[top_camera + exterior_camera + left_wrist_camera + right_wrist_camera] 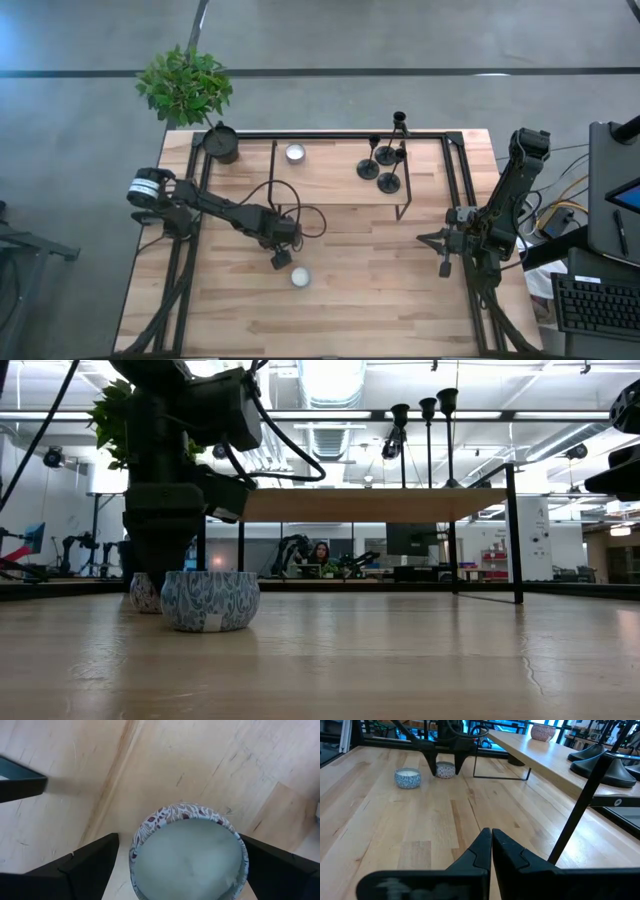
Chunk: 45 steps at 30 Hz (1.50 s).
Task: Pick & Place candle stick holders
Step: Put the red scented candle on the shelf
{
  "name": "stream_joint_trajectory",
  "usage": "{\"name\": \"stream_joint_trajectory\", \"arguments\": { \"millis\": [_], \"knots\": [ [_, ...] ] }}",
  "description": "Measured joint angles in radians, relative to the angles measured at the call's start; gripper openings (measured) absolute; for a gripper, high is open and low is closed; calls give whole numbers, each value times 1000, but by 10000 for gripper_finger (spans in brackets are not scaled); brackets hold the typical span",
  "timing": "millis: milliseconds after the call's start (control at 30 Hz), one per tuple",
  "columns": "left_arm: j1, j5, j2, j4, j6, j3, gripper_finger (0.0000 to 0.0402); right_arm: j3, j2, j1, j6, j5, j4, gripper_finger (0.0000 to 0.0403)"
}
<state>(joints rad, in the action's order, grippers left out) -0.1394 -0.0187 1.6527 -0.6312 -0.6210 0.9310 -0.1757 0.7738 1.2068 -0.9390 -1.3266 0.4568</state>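
Three black candle stick holders stand on their disc bases on the raised wooden shelf at the far right; the low view shows their cup tops. My left gripper points down, open, over a small patterned tealight candle on the table. Its fingers stand on either side of the candle, and no touch shows. A second tealight sits just nearer the front edge. My right gripper waits shut and empty at the table's right side.
A third tealight sits on the far shelf, and a dark plant pot with a green plant stands off the shelf, at the table's back left corner. The shelf's black leg and the black frame rails stand nearby. Bare wooden tabletop lies between the arms.
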Motion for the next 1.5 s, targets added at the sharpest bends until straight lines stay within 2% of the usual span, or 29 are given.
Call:
{"name": "stream_joint_trajectory", "arguments": {
  "millis": [433, 667, 1233, 1500],
  "knots": [
    [0, 0, 0, 13, -26, 0, 305, 0, 0, 0, 0, 0, 0, 8],
    [0, 0, 0, 13, -26, 0, 315, 0, 0, 0, 0, 0, 0, 8],
    [1, 3, -3, 5, -43, 1, 308, 0, 0, 0, 0, 0, 0, 8],
    [2, 3, -6, -87, -25, 73, 308, 0, 0, 0, 0, 0, 0, 8]
  ]
}}
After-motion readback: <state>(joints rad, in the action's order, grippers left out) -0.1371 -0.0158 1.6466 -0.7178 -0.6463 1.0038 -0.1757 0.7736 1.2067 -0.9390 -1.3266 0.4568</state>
